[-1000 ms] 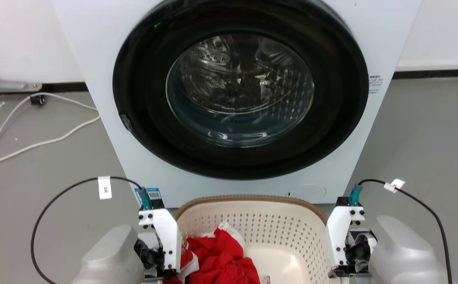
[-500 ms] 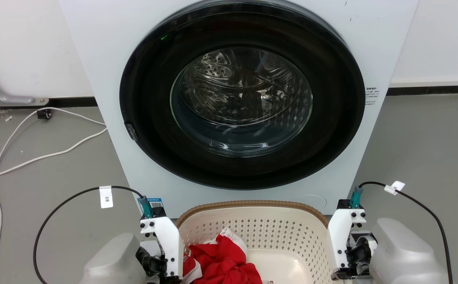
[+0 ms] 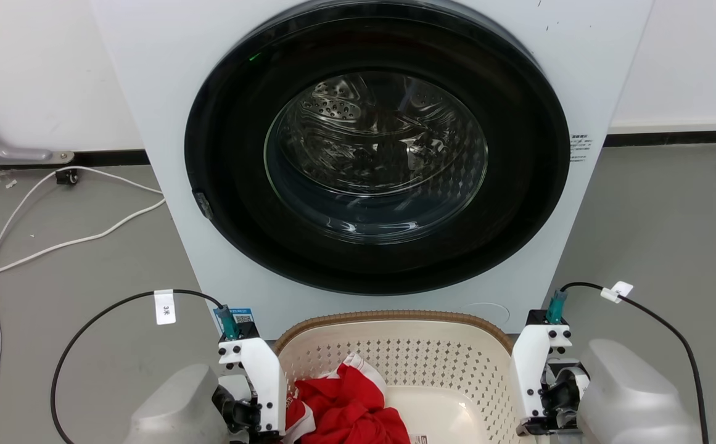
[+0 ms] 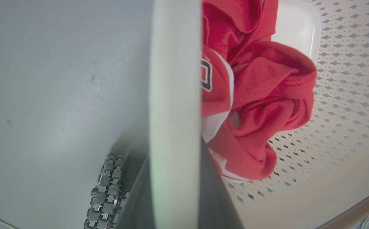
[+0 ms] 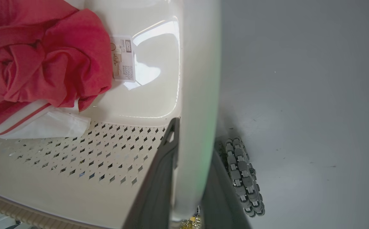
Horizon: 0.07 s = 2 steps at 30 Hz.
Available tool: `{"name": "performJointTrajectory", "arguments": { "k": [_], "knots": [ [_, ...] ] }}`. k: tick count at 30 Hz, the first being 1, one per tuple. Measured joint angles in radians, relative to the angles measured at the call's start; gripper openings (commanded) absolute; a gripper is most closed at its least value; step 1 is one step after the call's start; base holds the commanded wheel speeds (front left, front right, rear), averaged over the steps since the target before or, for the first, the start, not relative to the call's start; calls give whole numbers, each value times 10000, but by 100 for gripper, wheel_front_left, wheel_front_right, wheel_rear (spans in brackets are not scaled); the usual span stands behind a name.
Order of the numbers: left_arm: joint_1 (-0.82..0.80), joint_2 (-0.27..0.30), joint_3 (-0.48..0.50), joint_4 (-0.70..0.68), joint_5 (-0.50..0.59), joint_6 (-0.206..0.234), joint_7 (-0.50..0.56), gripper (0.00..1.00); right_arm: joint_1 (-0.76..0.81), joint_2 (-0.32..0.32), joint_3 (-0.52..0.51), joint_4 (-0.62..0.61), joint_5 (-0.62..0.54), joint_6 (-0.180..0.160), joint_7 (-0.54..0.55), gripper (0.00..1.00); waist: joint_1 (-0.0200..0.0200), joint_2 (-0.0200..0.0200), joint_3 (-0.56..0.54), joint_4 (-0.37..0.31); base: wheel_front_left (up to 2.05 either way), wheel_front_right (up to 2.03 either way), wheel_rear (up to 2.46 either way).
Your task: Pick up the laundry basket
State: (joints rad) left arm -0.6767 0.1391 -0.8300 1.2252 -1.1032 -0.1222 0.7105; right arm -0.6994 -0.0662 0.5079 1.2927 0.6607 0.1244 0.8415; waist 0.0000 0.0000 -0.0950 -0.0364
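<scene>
- White cables (image 3: 55, 234) trail over the floor (image 3: 654, 216) at the far left, well apart from the work, so I judge they cannot snag a straight lift.
- The left hand (image 4: 174, 159) is clenched on the left side handle (image 4: 174, 79). In the left wrist view this pale band runs up between the two dark fingers, one outside and one inside beside the clothing.
- A red garment (image 3: 345, 413) lies bunched in the left half, touching the wall next to that hand. The load probably sits heavier on that side.
- The laundry basket (image 3: 432, 370) is low in the head view, between the two hands and just in front of the washing machine (image 3: 148, 92), whose round door (image 3: 376, 148) looks closed. I cannot tell whether its base is off the floor.
- A small label (image 5: 124, 58) sticks to the bare bottom on the right, partly covered by the garment's edge.
- The right hand (image 5: 194, 140) grips the right side handle (image 5: 200, 79) the same way, one finger inside the perforated wall and one outside.
- A roller wheel (image 5: 243, 178) stands on the floor just beside the outer finger.
- To lift well:
  - Both arms should rise at one rate so the rim stays level.
  - The spacing between the hands should stay fixed so the thin plastic neither bows nor slips.
  - The path should lean slightly away from the machine's front.
  - The grips should stay firm, since smooth handles may slide between the fingers.
</scene>
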Motion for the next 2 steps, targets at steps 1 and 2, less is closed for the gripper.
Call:
{"name": "performJointTrajectory", "arguments": {
  "k": [1,2],
  "knots": [
    [-1,2,-15,4,-8,0,2,0,-6,0,13,0,2,0,-2,0,0,0,1,1,0,0,0],
    [-2,2,-23,6,-15,0,2,0,-12,0,29,0,4,0,-2,0,0,0,5,3,0,0,0]
  ]
}}
